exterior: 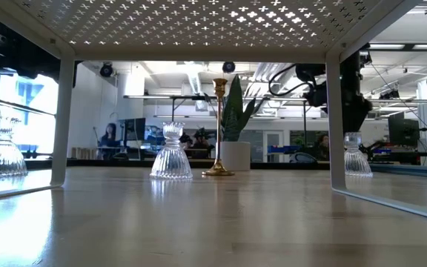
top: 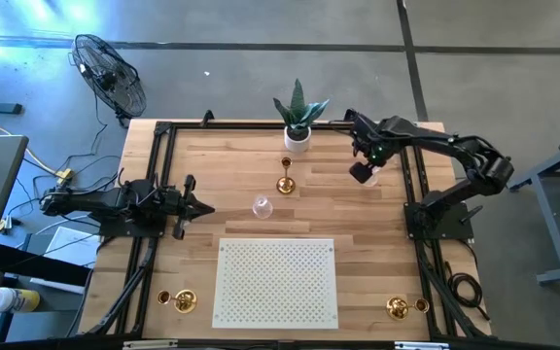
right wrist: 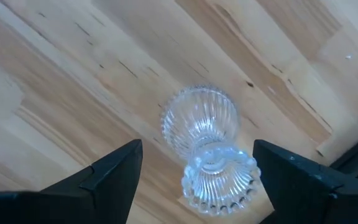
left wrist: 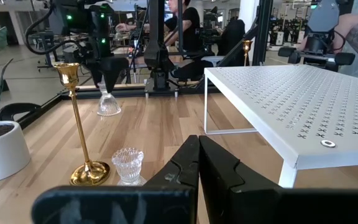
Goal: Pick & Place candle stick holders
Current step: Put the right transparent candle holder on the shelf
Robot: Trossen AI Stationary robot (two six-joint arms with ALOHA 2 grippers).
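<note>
A clear glass candle stick holder (right wrist: 210,149) stands on its flared base on the table at the far right. My right gripper (right wrist: 197,180) is open above it, pointing down, with one finger on each side and apart from it. It also shows in the high view (top: 363,173). A tall gold holder (top: 286,183) and a second glass holder (top: 262,206) stand upright mid-table. Gold holders sit at the near left (top: 183,299) and near right (top: 397,307). My left gripper (top: 197,206) is shut and empty at the table's left.
A white pot with a green plant (top: 297,136) stands at the far edge. A white perforated stand (top: 276,282) on legs fills the near middle. Another glass holder (exterior: 1,148) shows at the left of the low view. People sit in the room behind.
</note>
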